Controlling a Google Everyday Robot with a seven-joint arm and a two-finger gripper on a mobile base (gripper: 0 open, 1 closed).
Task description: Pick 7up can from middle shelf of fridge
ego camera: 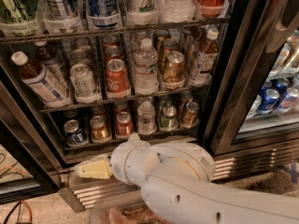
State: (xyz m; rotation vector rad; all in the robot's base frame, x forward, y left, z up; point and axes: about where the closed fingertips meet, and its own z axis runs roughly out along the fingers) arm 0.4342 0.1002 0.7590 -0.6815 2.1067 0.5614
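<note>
The end effector (93,168) sits low before the fridge's (236,83) base grille (261,155); it is open. Well above, the 7up can (84,81) stands upright at the middle shelf's (140,97) front, just left of the red-orange can (117,76), its lane keeping it reachable.

Some legible text on the fridge (243,78) drinks

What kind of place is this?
Likely a shop or office snack area: a glass-door fridge stocked with drinks, another cooler of blue cans beside it. The end effector hangs low by the base grille.
</note>
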